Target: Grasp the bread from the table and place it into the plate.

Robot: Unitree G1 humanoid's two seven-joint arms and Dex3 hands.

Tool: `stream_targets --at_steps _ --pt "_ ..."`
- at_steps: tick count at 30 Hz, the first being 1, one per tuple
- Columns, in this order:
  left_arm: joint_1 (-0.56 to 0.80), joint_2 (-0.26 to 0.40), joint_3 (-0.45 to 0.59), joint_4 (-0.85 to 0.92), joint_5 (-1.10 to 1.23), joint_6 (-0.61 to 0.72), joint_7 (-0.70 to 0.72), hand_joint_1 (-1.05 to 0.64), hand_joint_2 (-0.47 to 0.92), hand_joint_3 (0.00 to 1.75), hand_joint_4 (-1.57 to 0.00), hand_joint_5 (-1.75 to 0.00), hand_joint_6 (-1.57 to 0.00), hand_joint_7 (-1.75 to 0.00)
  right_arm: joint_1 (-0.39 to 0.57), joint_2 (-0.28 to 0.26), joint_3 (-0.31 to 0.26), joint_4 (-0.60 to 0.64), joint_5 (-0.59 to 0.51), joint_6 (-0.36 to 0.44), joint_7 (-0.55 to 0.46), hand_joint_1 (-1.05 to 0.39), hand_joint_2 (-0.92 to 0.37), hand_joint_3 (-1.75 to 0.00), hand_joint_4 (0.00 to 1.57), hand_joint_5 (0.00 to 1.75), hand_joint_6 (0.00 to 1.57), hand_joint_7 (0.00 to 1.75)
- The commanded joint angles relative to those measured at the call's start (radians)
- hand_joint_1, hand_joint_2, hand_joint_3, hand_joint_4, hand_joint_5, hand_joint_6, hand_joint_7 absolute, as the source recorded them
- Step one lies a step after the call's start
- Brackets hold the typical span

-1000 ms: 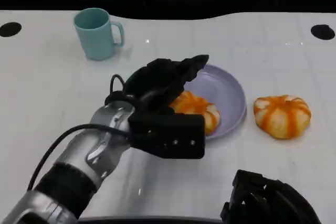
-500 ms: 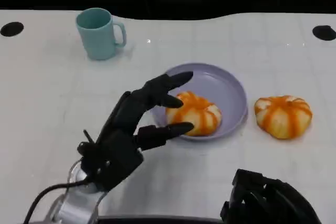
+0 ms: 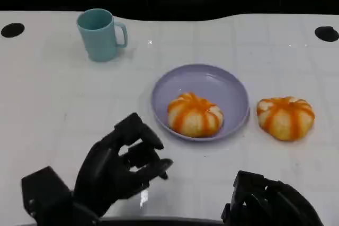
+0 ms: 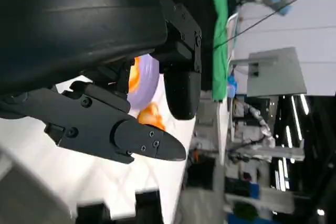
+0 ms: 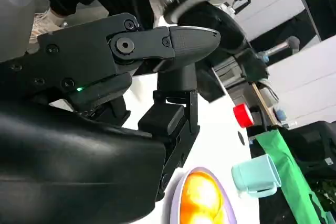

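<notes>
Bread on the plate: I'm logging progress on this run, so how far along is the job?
Done: one bread lies in the purple plate. In hand: nothing; the left hand hangs over bare table near the plate with fingers apart, and the right hand sits low at the near edge, its state unclear. Left: a second bread lies on the table beside the plate, if it too is meant to go in.

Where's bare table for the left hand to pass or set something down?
Bare table lies between the teal mug and the left hand, left of the purple plate. It is crowded on the right: a bread sits in the plate, and the second bread lies close beside the rim.
</notes>
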Motion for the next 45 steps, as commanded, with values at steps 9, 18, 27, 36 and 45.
stream_targets --at_steps 9,18,27,36,45 --pt "0.126 -0.025 0.039 -0.102 -0.135 0.173 -0.077 -0.28 0.91 0.11 -0.75 -1.75 -0.5 -1.75 -0.002 -0.012 -0.011 0.0 0.007 0.0 0.003 -0.69 -0.92 -0.27 0.85 1.57 0.77 1.35" --pt "0.138 -0.014 0.056 -0.087 -0.133 0.189 -0.148 -0.36 0.86 0.13 -0.78 -1.75 -0.54 -1.75 0.002 -0.025 -0.026 -0.003 0.013 0.005 0.006 -0.69 -0.92 -0.27 0.86 1.57 0.77 1.35" --pt "0.131 -0.027 0.096 -0.058 -0.157 0.211 -0.182 -0.36 0.84 0.18 -0.79 -1.75 -0.54 -1.75 -0.001 -0.035 -0.041 0.005 0.016 0.006 0.016 -0.7 -0.92 -0.27 0.85 1.59 0.76 1.36" --pt "0.121 -0.028 0.106 -0.032 -0.143 0.191 -0.204 -0.37 0.81 0.22 -0.78 -1.75 -0.54 -1.75 -0.003 -0.032 -0.049 0.019 0.016 -0.009 0.02 -0.71 -0.92 -0.27 0.85 1.59 0.76 1.35" --pt "0.124 -0.014 0.112 -0.031 -0.125 0.187 -0.217 -0.35 0.6 0.62 -0.77 -1.75 -0.54 -1.75 -0.003 -0.023 -0.046 0.022 0.016 -0.018 0.015 -0.71 -0.92 -0.27 0.84 1.61 0.77 1.36"
